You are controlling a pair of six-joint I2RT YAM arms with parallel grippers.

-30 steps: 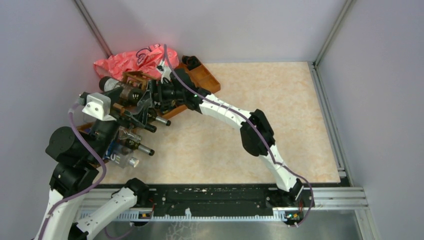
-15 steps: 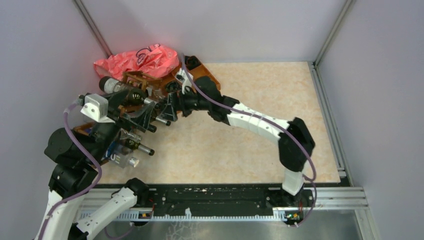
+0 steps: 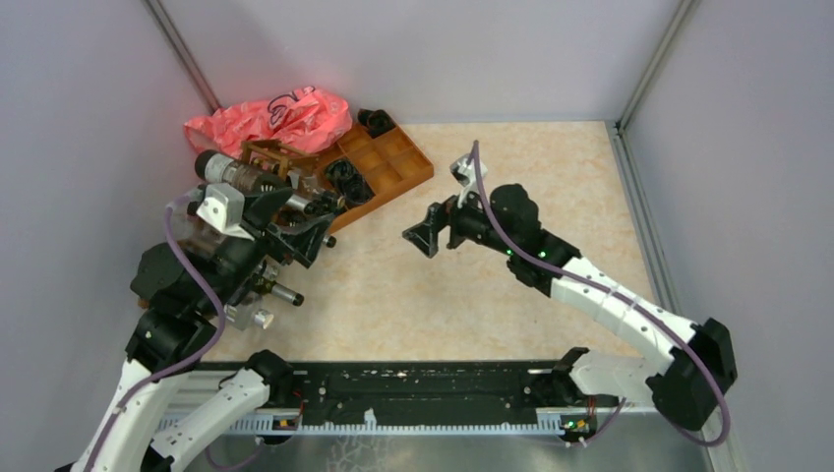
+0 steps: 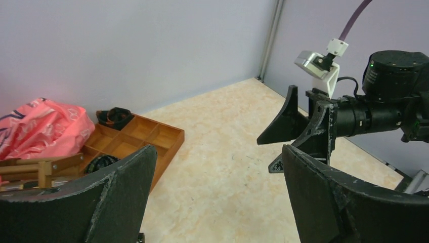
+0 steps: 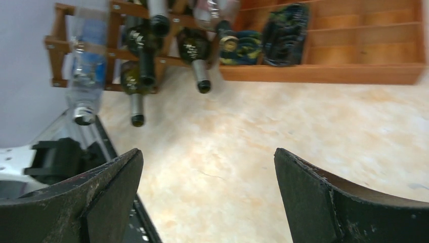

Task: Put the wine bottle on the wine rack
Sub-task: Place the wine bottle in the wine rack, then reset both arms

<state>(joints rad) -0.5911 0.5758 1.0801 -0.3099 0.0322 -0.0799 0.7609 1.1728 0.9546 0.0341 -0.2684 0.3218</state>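
The dark brown wine rack [image 3: 264,155] stands at the table's far left, half hidden by my left arm. In the right wrist view the wine rack [image 5: 56,50] holds several bottles lying in its cells, necks pointing out. One dark wine bottle [image 5: 194,48] lies in a cell beside the tray. My left gripper [image 3: 310,224] hovers open just in front of the rack, and its fingers [image 4: 126,177] have nothing between them. My right gripper [image 3: 418,228] hangs open over mid-table, well apart from the rack, and holds nothing between its fingertips [image 5: 119,174].
An orange-brown compartmented tray [image 3: 393,157] with dark items lies right of the rack. A pink plastic bag [image 3: 266,113] is bunched in the back left corner. A clear plastic bottle [image 5: 83,76] sits in the rack's outer cell. Grey walls enclose the table.
My right gripper opened at the rack and pulled back right to mid-table, leaving the bottle there. My left gripper shifted slightly down and stayed open.
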